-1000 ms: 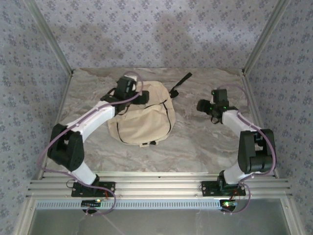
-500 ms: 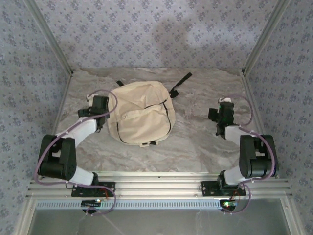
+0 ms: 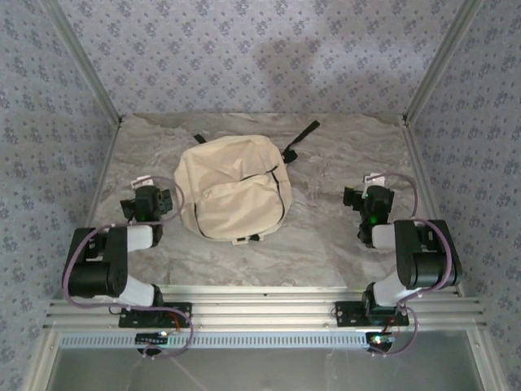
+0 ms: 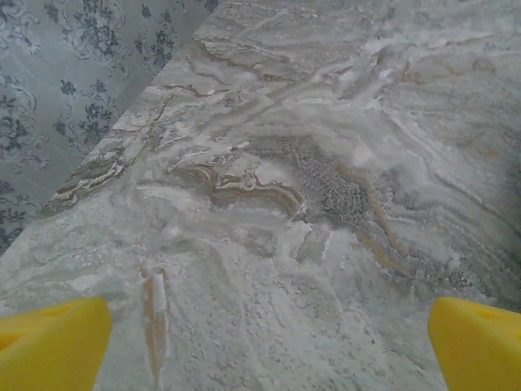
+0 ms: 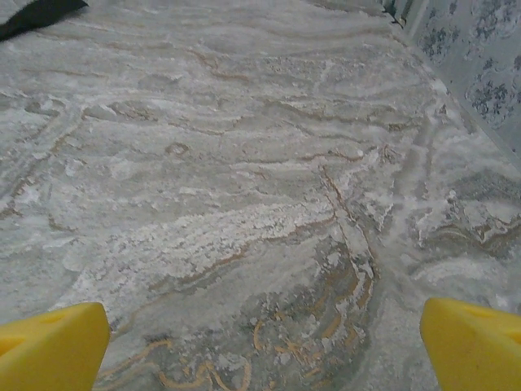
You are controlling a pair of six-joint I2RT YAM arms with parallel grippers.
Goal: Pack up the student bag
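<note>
The student bag [image 3: 236, 191], cream-beige with black zipper lines, lies flat in the middle of the marble table, front pocket up, with a black strap [image 3: 303, 134] trailing from its far right corner. My left gripper [image 3: 147, 200] sits folded back to the left of the bag, apart from it. In the left wrist view the yellow fingers [image 4: 50, 344] stand wide apart over bare marble, and the left gripper [image 4: 269, 346] is open. My right gripper [image 3: 370, 200] sits to the right of the bag. The right gripper [image 5: 264, 346] is open too, with nothing between its fingers [image 5: 50, 346].
The marble table [image 3: 326, 236] is walled by patterned panels at left, right and back. A black strap end [image 5: 41, 11] shows at the top left of the right wrist view. The left wall [image 4: 57, 90] stands close to the left gripper.
The left arm has pulled back from over the bag's far left corner to a folded pose near its base. The right arm has also drawn back and lowered. The bag lies uncovered.
</note>
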